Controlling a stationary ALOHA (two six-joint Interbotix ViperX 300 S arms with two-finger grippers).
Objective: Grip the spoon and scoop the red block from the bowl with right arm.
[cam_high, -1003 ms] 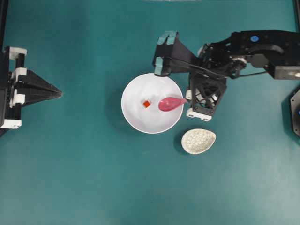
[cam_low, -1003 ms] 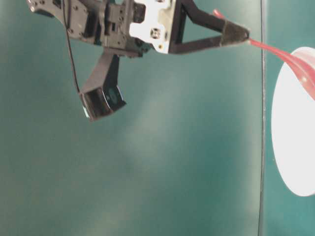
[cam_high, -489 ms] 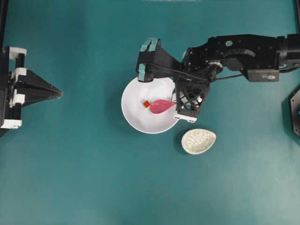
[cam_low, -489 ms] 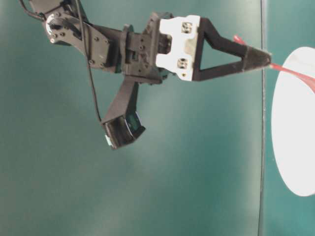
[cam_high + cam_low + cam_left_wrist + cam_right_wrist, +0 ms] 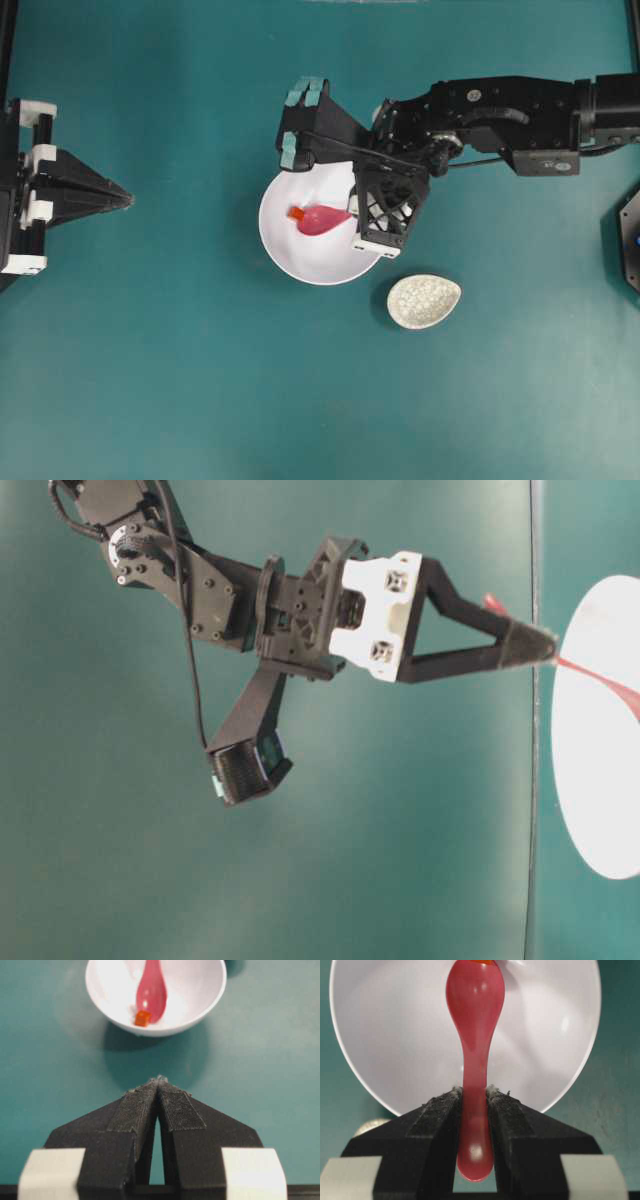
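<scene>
The right gripper point(image 5: 474, 1097) clamps its rough, felt-like black pads point(image 5: 438, 1110) on the handle of the spoon point(image 5: 475, 1035), a glossy pink-magenta piece with a deep oval scoop and a short thick handle. The spoon's long axis runs straight out from the jaws, scoop leading, into the bowl point(image 5: 300, 262), which is round, smooth and plain white. In the overhead view the scoop points left, and the red block point(image 5: 295, 212), a tiny red-orange cube, sits touching its tip inside the bowl. A small speckled beige oval dish point(image 5: 424, 300) lies just beside the bowl. Well apart, high above the matte teal table point(image 5: 200, 380), the left gripper point(image 5: 159, 1082) has its black wedge fingers pressed together on nothing.
</scene>
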